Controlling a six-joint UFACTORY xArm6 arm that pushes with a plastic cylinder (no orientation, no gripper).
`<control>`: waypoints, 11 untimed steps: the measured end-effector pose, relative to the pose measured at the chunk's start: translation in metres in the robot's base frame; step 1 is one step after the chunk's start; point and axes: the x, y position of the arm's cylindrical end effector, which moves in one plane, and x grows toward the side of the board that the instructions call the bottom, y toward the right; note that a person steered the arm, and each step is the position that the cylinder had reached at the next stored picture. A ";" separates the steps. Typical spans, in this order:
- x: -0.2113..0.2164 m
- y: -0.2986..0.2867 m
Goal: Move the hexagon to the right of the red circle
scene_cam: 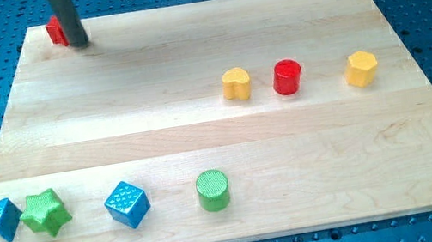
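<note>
The rod's tip [80, 44] rests near the surface's [149, 79] top-left corner, touching or just beside a red block [55, 31] partly hidden behind the rod. The arm carries no fingers, only this rod. The yellow hexagon [361, 68] sits at the view's right, near the red circle [286, 77] and on its right side; a yellow heart [236, 84] lies left of that circle. Along the bottom, from the left, stand a blue triangle [0, 219], green star [45, 212], blue cube [127, 204] and green circle [213, 190].
</note>
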 end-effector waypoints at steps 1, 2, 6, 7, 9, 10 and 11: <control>0.032 0.076; 0.070 0.166; 0.098 0.328; 0.098 0.350; 0.128 0.412; 0.161 0.439; 0.169 0.431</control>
